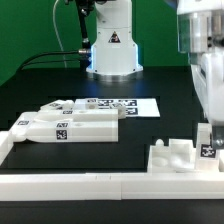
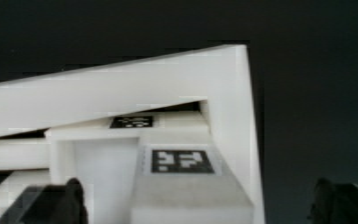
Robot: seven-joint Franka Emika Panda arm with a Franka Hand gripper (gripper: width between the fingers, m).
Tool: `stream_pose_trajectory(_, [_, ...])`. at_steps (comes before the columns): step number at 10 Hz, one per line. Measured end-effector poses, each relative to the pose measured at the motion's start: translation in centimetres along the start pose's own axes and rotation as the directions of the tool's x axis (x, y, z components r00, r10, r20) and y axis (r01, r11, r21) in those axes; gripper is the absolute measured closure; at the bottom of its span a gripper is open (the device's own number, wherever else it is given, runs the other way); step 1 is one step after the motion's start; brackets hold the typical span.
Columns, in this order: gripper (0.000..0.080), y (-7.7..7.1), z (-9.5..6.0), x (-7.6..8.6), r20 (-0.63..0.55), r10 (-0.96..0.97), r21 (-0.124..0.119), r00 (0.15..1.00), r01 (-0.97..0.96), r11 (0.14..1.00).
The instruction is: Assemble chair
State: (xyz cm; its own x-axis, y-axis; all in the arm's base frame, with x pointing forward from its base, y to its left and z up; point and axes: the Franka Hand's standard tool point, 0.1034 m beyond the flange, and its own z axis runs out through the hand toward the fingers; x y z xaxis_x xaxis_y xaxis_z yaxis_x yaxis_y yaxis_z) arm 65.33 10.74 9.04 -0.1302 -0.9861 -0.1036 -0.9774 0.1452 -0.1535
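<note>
White rail [image 1: 70, 182] is running along the table edge closest to the exterior camera, well in front of the marker board [image 1: 125, 104], and is turning a corner out past the board's end on the exterior view's left. Black table [image 1: 170, 85] is carrying everything.

Two loose chair bars [image 1: 62, 122], white with square markers, are lying flat side by side just off that same end of the marker board. The rear one is looking like it is touching the board; can't confirm contact.

Joined chair block [image 1: 172, 155], white and stepped, is sitting in front of the marker board toward the exterior view's right, tucked right behind the rail.

Gripper [image 1: 207, 138] is hanging straight down over that block's end, further to the exterior view's right than the marker board reaches. One dark finger is showing just above a tag [image 1: 207, 151] on the block.

From the wrist camera the fingertips [image 2: 51, 202] are standing wide apart, one on either side of the block's white upright. Black gap is showing between the far tip and the part, so the claw is open and gripping nothing. Two markers are showing on the block there, one on a lit face, one in shadow under a slanted slab.

Robot base [image 1: 110, 48], white with a warning triangle, is standing behind the marker board.
</note>
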Motion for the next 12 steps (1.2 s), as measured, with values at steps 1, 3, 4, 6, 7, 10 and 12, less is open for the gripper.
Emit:
stream_pose_trajectory(1, [0.0151,-0.2,-1.3,0.7,0.015,-0.015,0.012,1.0,0.015,1.0])
stream_pose_trajectory(3, [0.0151,0.1,-0.9,0.7,0.013,-0.016,0.006,1.0,0.015,1.0])
stream_pose_trajectory(4, [0.0151,0.1,-0.9,0.7,0.013,-0.016,0.006,1.0,0.016,1.0])
stream_pose_trajectory(6, [0.0151,0.2,-0.9,0.9,0.011,-0.048,0.009,0.999,0.048,0.999])
stream_pose_trajectory(7, [0.0151,0.5,-1.0,1.7,0.012,-0.079,0.016,0.997,0.079,0.997])
stream_pose_trajectory(10, [0.0151,2.9,-2.5,4.9,0.025,-0.138,0.025,0.99,0.138,0.99])
stream_pose_trajectory(12, [0.0151,2.9,-2.3,4.7,0.025,-0.141,0.023,0.99,0.141,0.99])
